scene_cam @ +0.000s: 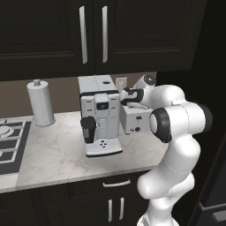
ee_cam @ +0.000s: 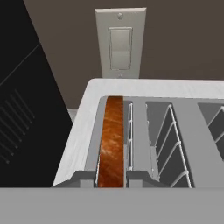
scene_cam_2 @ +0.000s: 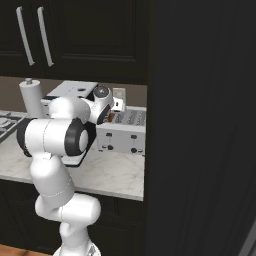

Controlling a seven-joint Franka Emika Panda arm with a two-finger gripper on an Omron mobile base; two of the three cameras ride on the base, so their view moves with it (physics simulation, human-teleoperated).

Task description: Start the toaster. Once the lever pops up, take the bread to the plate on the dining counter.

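Observation:
The white-grey toaster (scene_cam: 133,119) (scene_cam_2: 123,133) (ee_cam: 192,89) stands on the marble worktop against the wall, to the right of the coffee machine. The bread (ee_cam: 112,138) stands upright in its left slot, with its brown crust edge showing. My gripper (scene_cam: 123,102) (scene_cam_2: 112,116) (ee_cam: 111,181) reaches down onto the toaster's top, over that slot. Its two tips sit on either side of the crust and are shut on the bread. The plate and the dining counter are out of view.
A tall white-and-black coffee machine (scene_cam: 100,115) stands close to the left of the toaster. A paper towel roll (scene_cam: 40,103) and a stove (scene_cam: 9,142) lie further left. A wall switch plate (ee_cam: 120,41) is behind the toaster. A tall dark cabinet (scene_cam_2: 200,125) walls off the right side.

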